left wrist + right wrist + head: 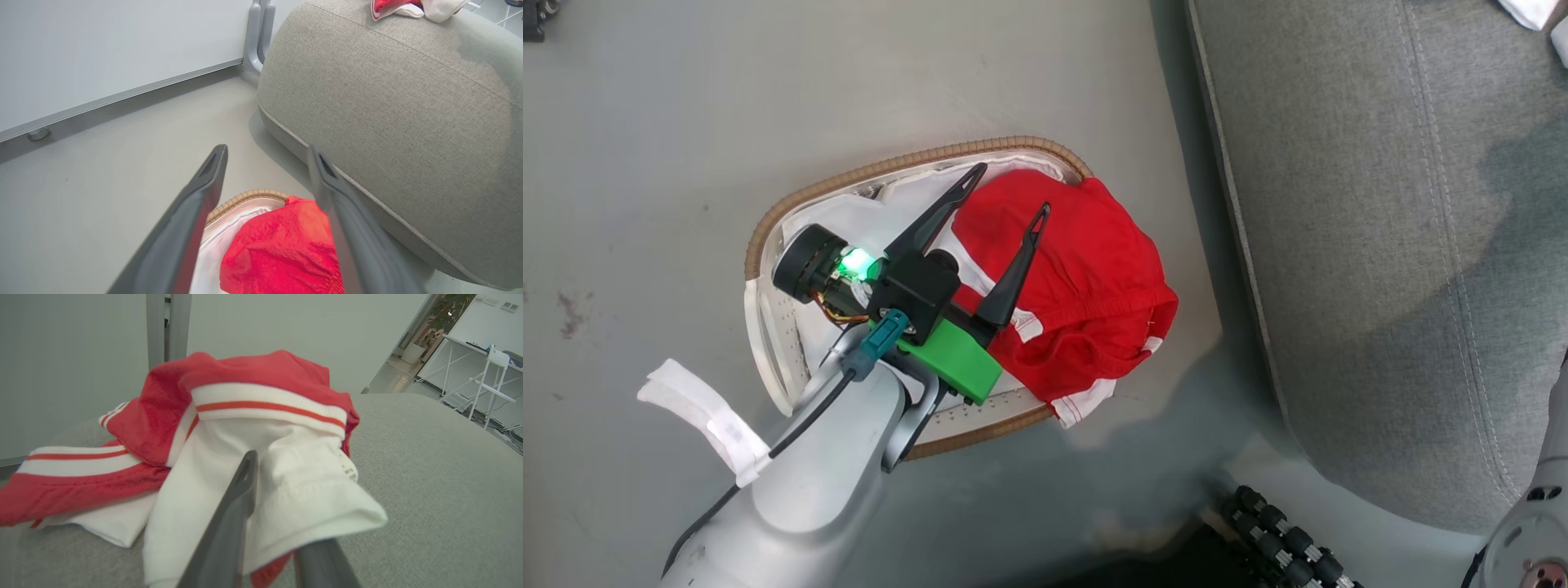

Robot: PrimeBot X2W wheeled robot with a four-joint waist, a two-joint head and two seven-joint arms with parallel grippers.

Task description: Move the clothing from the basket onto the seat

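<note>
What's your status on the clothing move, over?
Left gripper open above red garment in basket. Right gripper astride second garment on seat, grip unclear. No obstruction seen between basket and seat.

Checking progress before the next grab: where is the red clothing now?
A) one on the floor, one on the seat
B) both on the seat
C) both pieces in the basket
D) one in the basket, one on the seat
D: one red garment lies in the basket, and the second garment lies on the grey seat.
</note>
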